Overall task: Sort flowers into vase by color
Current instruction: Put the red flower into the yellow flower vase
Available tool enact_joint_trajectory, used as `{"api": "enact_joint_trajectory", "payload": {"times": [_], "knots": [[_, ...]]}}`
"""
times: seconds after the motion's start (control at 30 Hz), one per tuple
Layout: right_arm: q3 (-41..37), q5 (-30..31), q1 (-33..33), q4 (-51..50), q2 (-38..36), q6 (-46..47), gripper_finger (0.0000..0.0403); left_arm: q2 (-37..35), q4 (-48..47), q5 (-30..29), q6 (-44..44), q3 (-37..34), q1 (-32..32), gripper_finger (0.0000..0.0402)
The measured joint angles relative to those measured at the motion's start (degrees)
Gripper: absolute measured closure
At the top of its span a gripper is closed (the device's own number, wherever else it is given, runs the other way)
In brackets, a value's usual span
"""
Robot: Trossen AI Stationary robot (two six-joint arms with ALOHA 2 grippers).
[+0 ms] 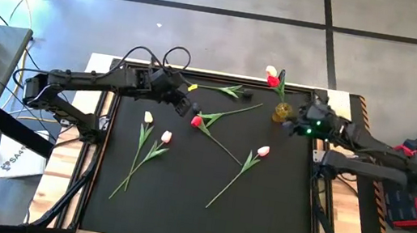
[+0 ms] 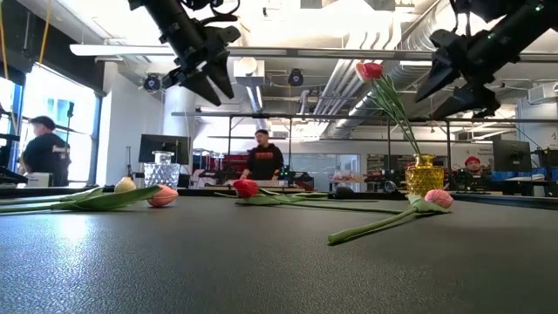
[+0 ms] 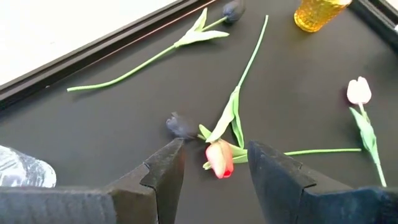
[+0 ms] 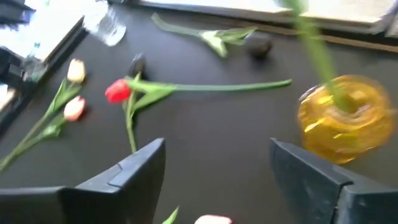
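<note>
Several tulips lie flat on the black mat: a red one (image 1: 196, 120) (image 3: 219, 159), a dark-headed one (image 3: 180, 126) beside it, another dark-headed one (image 3: 231, 9) near the far edge, a yellow one (image 1: 148, 116) and two pink ones (image 1: 166, 136) (image 1: 263, 150). The yellow vase (image 1: 282, 110) (image 4: 339, 118) stands upright with a red tulip (image 2: 370, 70) and a pale one (image 1: 270, 70) stuck in it. My left gripper (image 1: 188, 107) (image 3: 214, 149) hovers open above the red head, its fingers to either side. My right gripper (image 1: 299, 121) (image 4: 217, 149) hangs open in the air beside the yellow vase.
A clear glass vase (image 2: 161, 174) (image 4: 106, 25) stands near the mat's far left part. The mat's raised frame (image 1: 214, 76) runs along the far edge. People stand in the room beyond the table. The near half of the mat (image 1: 202, 222) holds only stem ends.
</note>
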Motion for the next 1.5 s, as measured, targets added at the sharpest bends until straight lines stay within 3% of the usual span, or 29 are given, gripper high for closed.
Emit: {"api": "enact_joint_trajectory", "payload": {"times": [0.13, 0.3, 0.57, 0.7, 0.9, 1.27, 1.5], "knots": [[-0.1, 1.7, 9.0, 3.1, 4.2, 0.0, 0.0168, -0.1, 1.5, 1.5, 1.6, 0.0, 0.0, 0.0236], [-0.1, 2.7, 18.3, 14.8, 13.7, -5.6, 0.0205, -1.6, 2.4, 3.8, 3.5, 0.0, 0.0, 0.0236], [0.2, 4.4, 25.2, 30.2, 32.7, -26.8, 0.0256, -8.3, 1.9, 4.1, 7.4, 0.0, 0.0, 0.0236], [4.6, 7.1, 24.8, 30.8, 41.2, -38.6, 0.0264, -10.6, 1.5, 4.1, 9.4, 0.0, 0.0, 0.0236], [15.8, 5.2, 21.7, 30.8, 54.2, -49.7, 0.0265, -12.0, 0.0, 4.1, 9.3, 0.0, 0.0, 0.0236], [37.7, 3.4, 11.3, 15.3, 72.0, -61.2, 0.0265, -11.9, -6.7, 3.7, 5.1, 0.0, -3.3, 0.0236], [45.6, -3.1, 6.3, 9.3, 78.0, -63.1, 0.0265, -11.9, -7.7, -1.3, 3.8, 0.0, -6.1, 0.0236]]}}
